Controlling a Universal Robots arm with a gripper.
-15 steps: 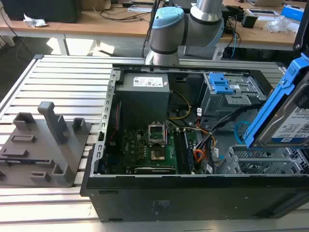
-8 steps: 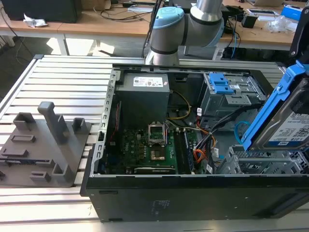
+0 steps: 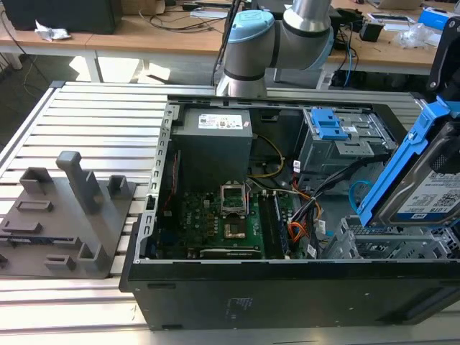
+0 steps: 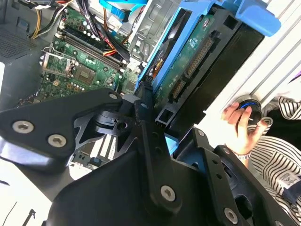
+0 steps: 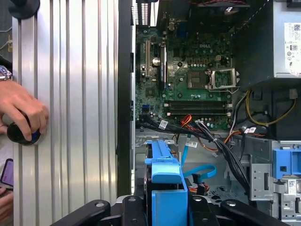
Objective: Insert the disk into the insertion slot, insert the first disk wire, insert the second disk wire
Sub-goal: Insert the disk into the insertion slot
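Observation:
The disk [image 3: 430, 188], a grey drive with a white label in a bright blue carrier, hangs tilted at the exterior view's right. It is just above the insertion slot [image 3: 381, 246], a silver perforated cage in the case's near right corner. My gripper [image 4: 153, 120] is shut on the carrier's end, its black fingers clamping both sides; the drive's green underside [image 4: 188, 61] shows beyond them. In the first wrist view the blue carrier [image 5: 164, 174] sticks out from the gripper [image 5: 165, 207] over the case floor. A loose light-blue wire [image 5: 202, 170] and black wires [image 5: 221, 146] lie beside the bay.
The open computer case [image 3: 287, 295] lies on a slatted aluminium table [image 3: 93, 122]. A grey cage with a blue latch [image 3: 332, 129] stands behind the slot, with the motherboard [image 3: 223, 215] and power supply [image 3: 214, 140] to the left. A person's hand [image 5: 21, 113] holds a black knob.

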